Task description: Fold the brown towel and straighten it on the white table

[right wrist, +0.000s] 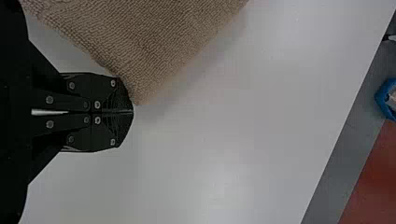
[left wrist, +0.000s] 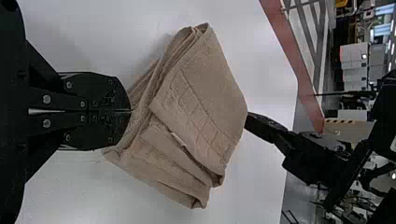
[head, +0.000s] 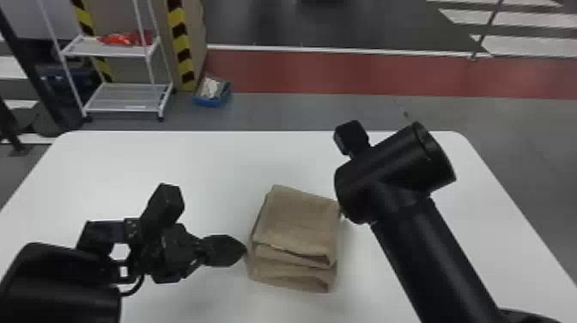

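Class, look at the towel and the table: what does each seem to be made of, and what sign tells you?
The brown towel looks like soft, matt terry cloth, probably cotton: small raised loops cover it. The white table has a smooth, faintly glossy top, perhaps laminate or plastic, since it shows soft reflections and no grain.

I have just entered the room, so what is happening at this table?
A two-armed robot is tidying a brown cloth towel, already folded into a thick stack on the white table. Its black left hand is closed with the tips at one side of the stack; its black right hand is closed beside a corner on the other side. The layers are uneven at the near side, so the straightening does not look finished.
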Controlling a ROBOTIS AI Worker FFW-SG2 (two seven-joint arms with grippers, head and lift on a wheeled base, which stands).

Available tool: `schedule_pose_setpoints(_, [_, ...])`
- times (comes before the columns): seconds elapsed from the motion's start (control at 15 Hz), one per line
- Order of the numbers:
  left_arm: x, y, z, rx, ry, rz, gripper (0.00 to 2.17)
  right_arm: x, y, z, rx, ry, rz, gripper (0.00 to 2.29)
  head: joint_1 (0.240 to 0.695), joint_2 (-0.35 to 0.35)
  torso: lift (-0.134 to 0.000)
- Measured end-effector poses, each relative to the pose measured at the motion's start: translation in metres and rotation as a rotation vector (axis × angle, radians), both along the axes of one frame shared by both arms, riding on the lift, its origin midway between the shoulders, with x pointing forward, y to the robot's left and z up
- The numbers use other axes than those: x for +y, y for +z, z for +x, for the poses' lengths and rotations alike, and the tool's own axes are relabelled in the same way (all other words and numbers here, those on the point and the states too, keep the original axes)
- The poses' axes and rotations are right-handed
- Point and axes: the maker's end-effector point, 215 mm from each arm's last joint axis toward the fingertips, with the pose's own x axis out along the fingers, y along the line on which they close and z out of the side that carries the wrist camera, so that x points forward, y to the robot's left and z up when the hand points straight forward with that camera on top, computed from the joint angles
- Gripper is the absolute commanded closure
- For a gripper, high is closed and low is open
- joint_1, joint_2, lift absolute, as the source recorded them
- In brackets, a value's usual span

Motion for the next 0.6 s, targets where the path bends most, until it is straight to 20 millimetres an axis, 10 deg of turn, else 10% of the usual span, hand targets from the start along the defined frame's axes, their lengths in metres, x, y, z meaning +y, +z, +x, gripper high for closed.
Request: schedule_pose_setpoints(0.6, [-0.007, 0.007, -0.018, 0.015, -0.060, -0.013, 2.14, 0.004, -0.006, 0.001, 0.000, -0.006, -0.002, 2.26, 0.695, -0.055, -0.124])
